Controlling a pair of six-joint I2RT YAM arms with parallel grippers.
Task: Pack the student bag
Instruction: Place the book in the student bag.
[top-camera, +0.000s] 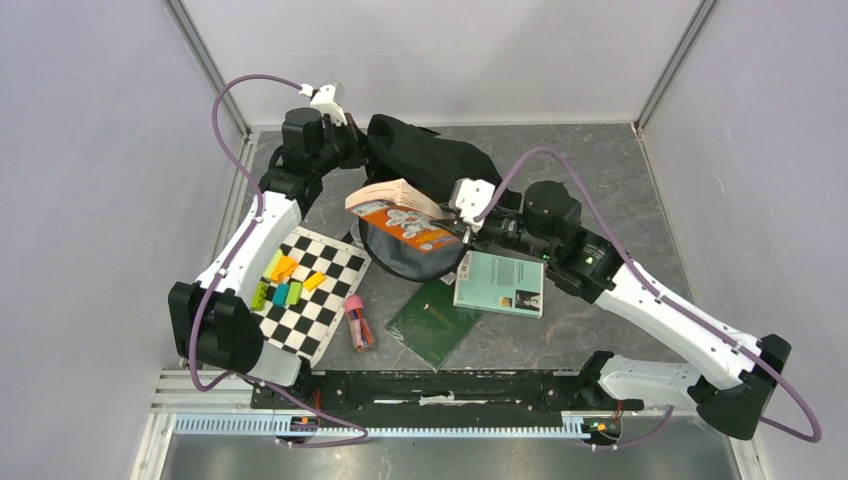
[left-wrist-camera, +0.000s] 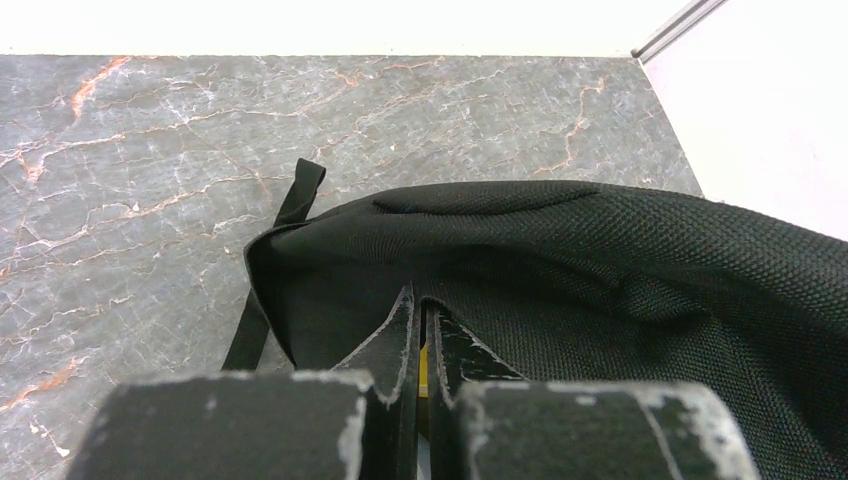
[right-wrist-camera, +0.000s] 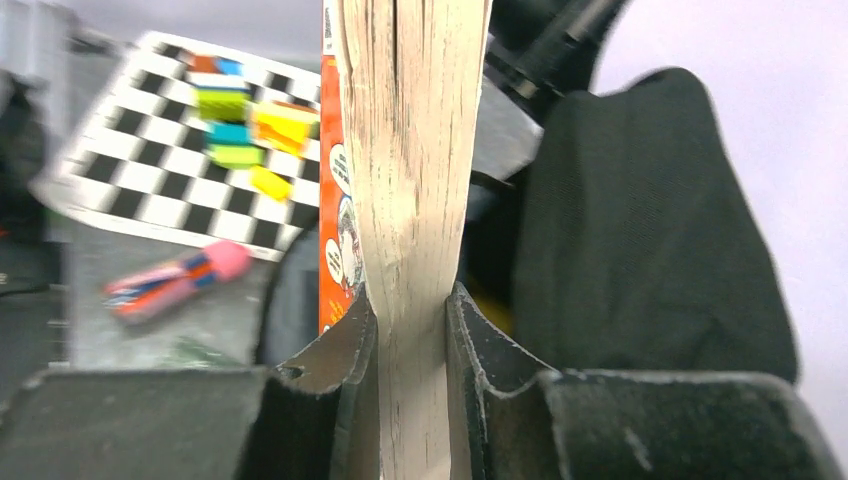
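Note:
The student bag is a big black fabric backpack lying at the back centre, its round mouth facing the near side. My left gripper is at the bag's top end; in the left wrist view its fingertips are pressed together on the black fabric. My right gripper is shut on a thick orange-covered book held tilted over the bag's mouth. In the right wrist view the book's page edge stands clamped between both fingers, with the bag to the right.
A checkered mat with several coloured blocks lies at the left. A pink and orange pencil pouch, a dark green book and a teal book lie in front of the bag. White walls close in the table.

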